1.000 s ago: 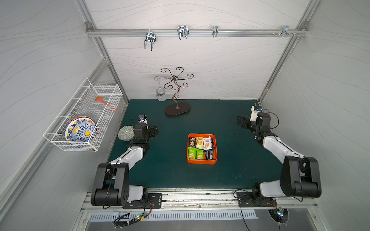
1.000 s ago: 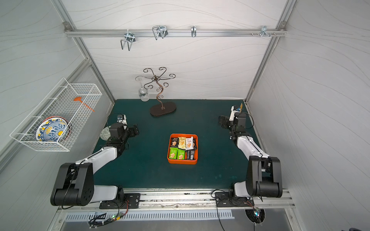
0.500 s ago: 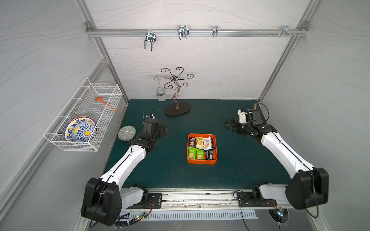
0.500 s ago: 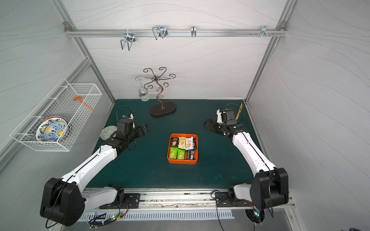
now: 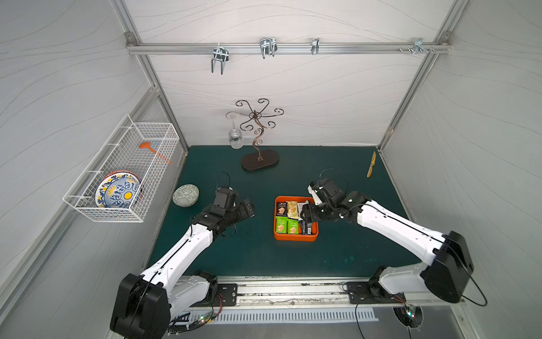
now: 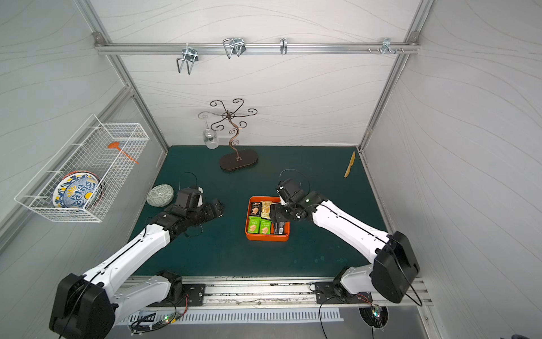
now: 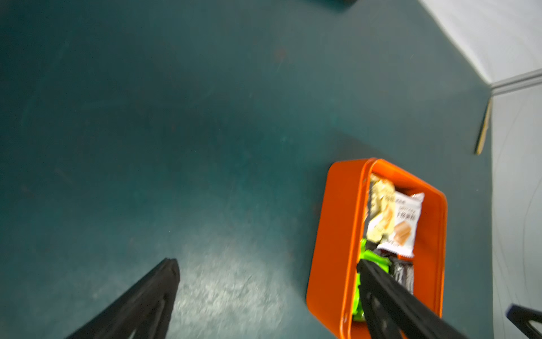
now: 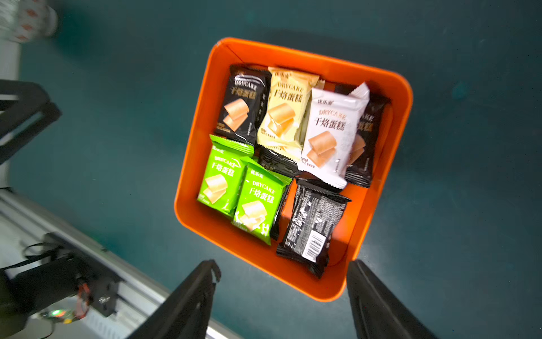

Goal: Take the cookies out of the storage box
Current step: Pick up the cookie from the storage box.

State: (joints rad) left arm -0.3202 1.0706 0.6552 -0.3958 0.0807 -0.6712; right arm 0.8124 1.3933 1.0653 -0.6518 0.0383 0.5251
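Observation:
The orange storage box (image 5: 294, 238) (image 6: 265, 237) sits on the green mat near the middle. Cookies (image 5: 286, 226) (image 6: 254, 225) fill it: green, black, pale yellow and white packets. In the right wrist view the cookies (image 8: 328, 132) lie flat inside the box (image 8: 198, 146). My right gripper (image 5: 306, 212) (image 8: 283, 265) hovers above the box's right side, open and holding nothing. My left gripper (image 5: 247, 207) (image 7: 267, 264) hangs over bare mat to the left of the box (image 7: 334, 234), open and empty. In that view, one of its fingers (image 7: 381, 293) overlaps the green packets.
A round patterned green bowl (image 5: 185, 195) lies on the mat behind my left arm. A metal glass stand (image 5: 259, 160) with a hanging wine glass (image 5: 235, 139) is at the back. A yellow knife (image 5: 372, 164) lies back right. A wire basket (image 5: 123, 176) hangs on the left wall.
Both arms have swung in from the sides towards the box. The right gripper has come over the box's right side. The left gripper has moved closer to the box's left.

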